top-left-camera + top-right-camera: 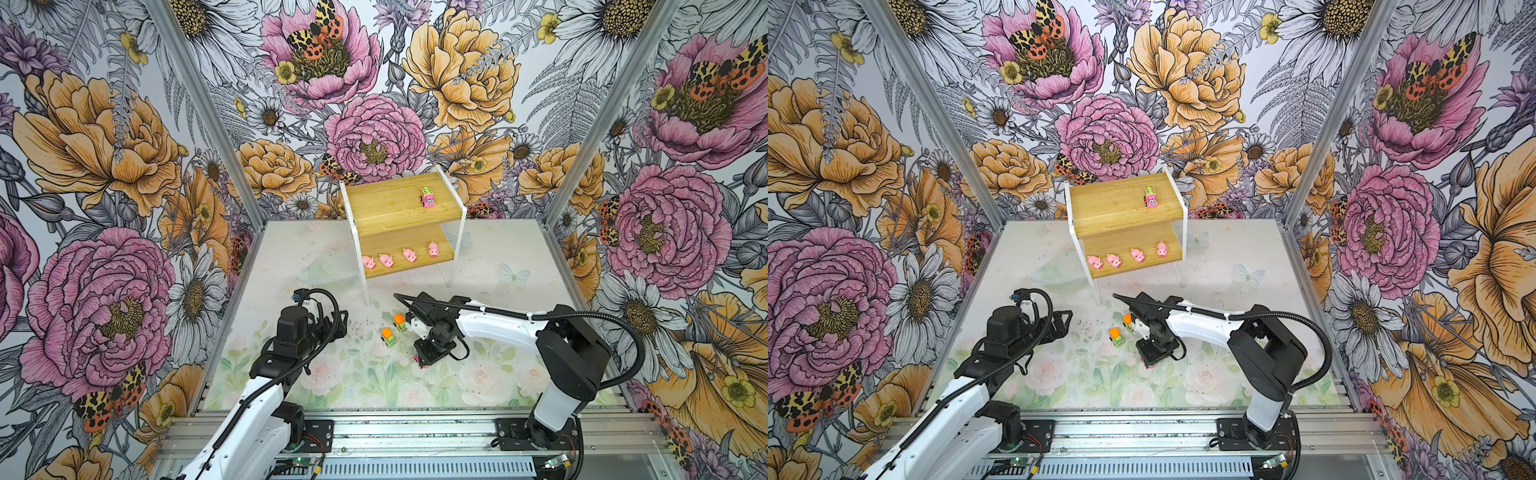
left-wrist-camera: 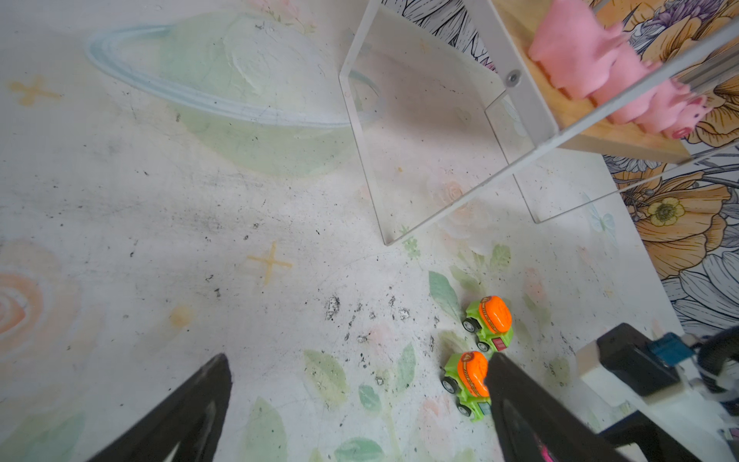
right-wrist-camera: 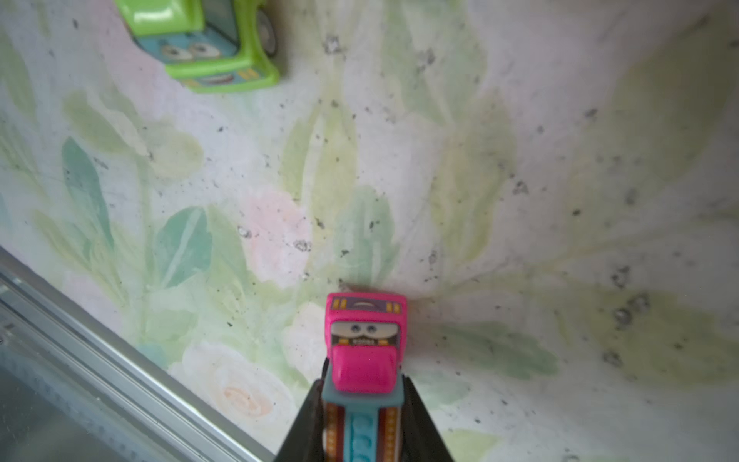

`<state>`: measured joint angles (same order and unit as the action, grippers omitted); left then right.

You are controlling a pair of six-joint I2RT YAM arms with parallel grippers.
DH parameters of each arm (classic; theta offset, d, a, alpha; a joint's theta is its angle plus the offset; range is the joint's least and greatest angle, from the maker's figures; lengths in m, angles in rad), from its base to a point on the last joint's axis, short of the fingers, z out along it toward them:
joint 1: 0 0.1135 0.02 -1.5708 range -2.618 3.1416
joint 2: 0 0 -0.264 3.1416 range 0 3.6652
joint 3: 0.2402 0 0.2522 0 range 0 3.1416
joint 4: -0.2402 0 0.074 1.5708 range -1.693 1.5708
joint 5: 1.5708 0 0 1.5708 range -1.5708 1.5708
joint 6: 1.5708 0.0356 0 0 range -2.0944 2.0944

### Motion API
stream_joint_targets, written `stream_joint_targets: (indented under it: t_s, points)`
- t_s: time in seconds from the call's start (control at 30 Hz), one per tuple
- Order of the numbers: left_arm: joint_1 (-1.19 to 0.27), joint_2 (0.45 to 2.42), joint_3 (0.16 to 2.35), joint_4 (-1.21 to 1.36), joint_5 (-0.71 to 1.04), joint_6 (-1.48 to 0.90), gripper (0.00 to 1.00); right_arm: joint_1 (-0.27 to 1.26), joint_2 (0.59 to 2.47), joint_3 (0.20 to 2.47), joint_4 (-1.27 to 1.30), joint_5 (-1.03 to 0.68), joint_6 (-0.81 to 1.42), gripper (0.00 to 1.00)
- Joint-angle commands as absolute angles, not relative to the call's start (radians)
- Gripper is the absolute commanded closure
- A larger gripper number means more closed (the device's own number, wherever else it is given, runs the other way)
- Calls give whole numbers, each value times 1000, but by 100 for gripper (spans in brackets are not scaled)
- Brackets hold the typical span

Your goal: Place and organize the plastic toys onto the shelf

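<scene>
**Front of the shelf: right claw clamped on a pink car**

Out in front of the shelf [image 1: 399, 199], the right claw [image 3: 362, 382] points down at the worktop [image 1: 498, 266]. Both black fingers press the sides of a pink striped car [image 3: 366, 340], so it's closed on the toy, nose-first. There are cartoon eyes and a moustache on the windscreen, and a strip of small print below them, too blurred to read. Whether the wheels are off the surface, I cannot tell.

Its twin, the other pink car [image 1: 428, 197], stands on the shelf's top board, toward the right side panel. One step down, four pink pigs [image 1: 386, 260] line the lower board in a row, each apart from the next. Two green trucks [image 1: 388, 337] with orange drums sit close together on the worktop in front of the shelf, between the two claws and just beside the right wrist.

The left claw [image 2: 358, 356] hovers front-left of the shelf, jaws spread wide. In the left wrist view one finger covers part of the nearer truck.

The worktop is a pale print of roses, leaves, a ringed planet and butterflies, scuffed with dark specks. Three walls carry giant peonies, daisies and moths. A silver rail runs along the worktop edge farthest from the shelf, and the held car is near it.

For room to move, the top board is bare left of the twin, and open worktop lies on either side of the shelf.
</scene>
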<state>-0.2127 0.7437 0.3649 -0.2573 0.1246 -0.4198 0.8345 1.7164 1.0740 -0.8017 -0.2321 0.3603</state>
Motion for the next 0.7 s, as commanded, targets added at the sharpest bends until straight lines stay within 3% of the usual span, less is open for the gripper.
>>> stream_joint_targets:
  t_s: [0.0,0.17,0.3,0.37,0.57,0.67]
  points:
    - [-202,747,380,-232,146,-413,1,816,1687,1076,-804,-141,408,78]
    - [-202,739,377,-235,143,-414,1,802,1686,1088,-806,-156,362,72]
    - [-202,739,377,-238,142,-413,1,799,1690,1107,-818,-151,324,50]
    - [-202,737,376,-239,141,-414,1,798,1680,1112,-822,-109,335,44]
    - [-201,726,374,-244,133,-415,1,799,1599,1087,-822,-30,404,35]
    - [-201,735,377,-239,137,-414,1,809,1543,1051,-821,-8,446,36]
